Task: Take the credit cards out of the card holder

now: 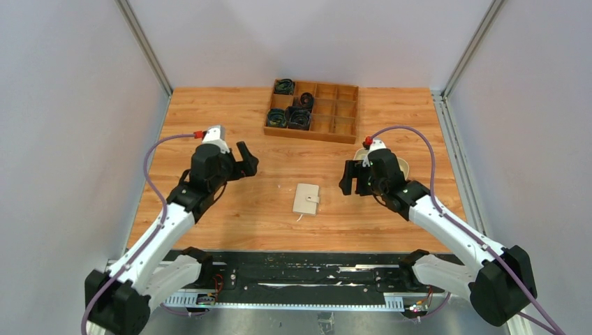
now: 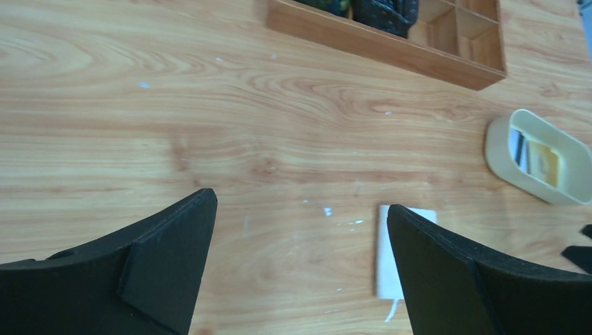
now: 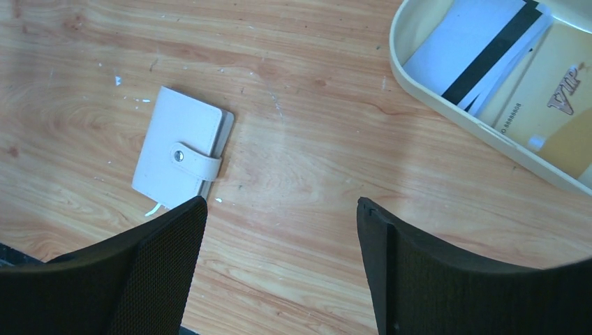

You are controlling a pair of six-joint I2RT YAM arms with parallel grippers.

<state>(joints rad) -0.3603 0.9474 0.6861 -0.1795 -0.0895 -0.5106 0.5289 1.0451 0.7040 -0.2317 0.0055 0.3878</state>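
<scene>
The card holder (image 1: pixel 306 199) is a small beige wallet lying flat on the wooden table, folded, with its snap tab across one edge (image 3: pixel 183 150). In the left wrist view only a pale strip of the card holder (image 2: pixel 387 265) shows beside the right-hand finger. The credit cards lie in the cream oval tray (image 3: pixel 419 84): whitish cards, the top one (image 3: pixel 475 42) with a black stripe, and a yellow one (image 3: pixel 551 105). My left gripper (image 1: pixel 248 164) hovers open left of the holder. My right gripper (image 1: pixel 352 178) hovers open between holder and tray, with nothing in either.
A brown wooden compartment box (image 1: pixel 312 110) with dark bundled items in its left cells stands at the back of the table. The cream tray (image 1: pixel 404 167) sits partly hidden behind my right wrist. Grey walls close in both sides.
</scene>
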